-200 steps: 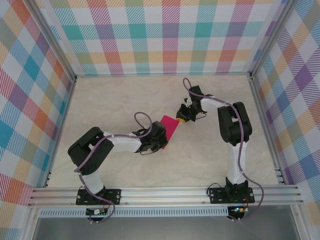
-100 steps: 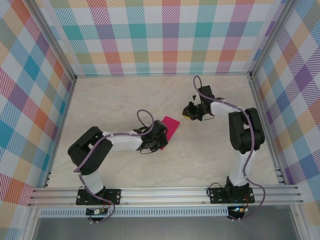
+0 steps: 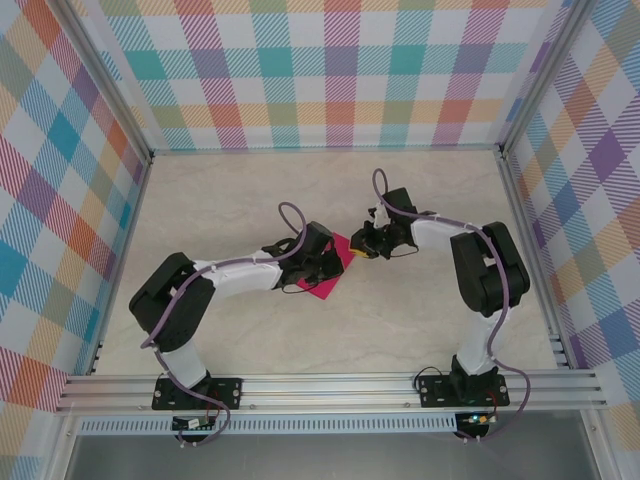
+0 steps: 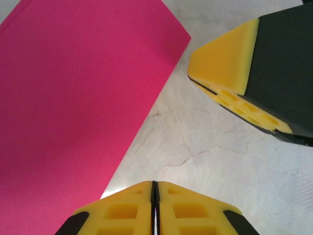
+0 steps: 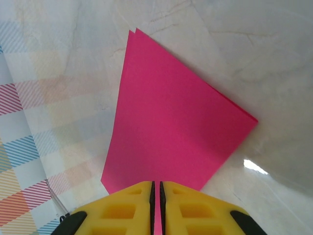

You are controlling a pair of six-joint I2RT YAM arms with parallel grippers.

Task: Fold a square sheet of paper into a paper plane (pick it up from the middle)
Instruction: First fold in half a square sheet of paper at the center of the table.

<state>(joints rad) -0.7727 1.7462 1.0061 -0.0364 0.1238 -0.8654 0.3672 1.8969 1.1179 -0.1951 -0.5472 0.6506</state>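
Left gripper (image 4: 154, 190) and right gripper (image 5: 155, 188), closed and empty, beside folded pink sheet (image 5: 171, 122); your nudge could misalign its layers.

Overall light: bright, even and white, coming from above.
Shadows, top view: soft and short on the table (image 3: 400, 320), close under the left arm (image 3: 235, 280) and right arm (image 3: 480, 270); no hard edges.
Glare: one small white patch on the table in each wrist view, just beside the paper.
Colour: square sheet of paper (image 4: 73, 98) very saturated, flat magenta, almost without texture.
Focus: top view sharp; yellow pads (image 4: 127, 210) at the bottom edge slightly soft.
Washed-out area: checked wall (image 5: 19, 98), pale.
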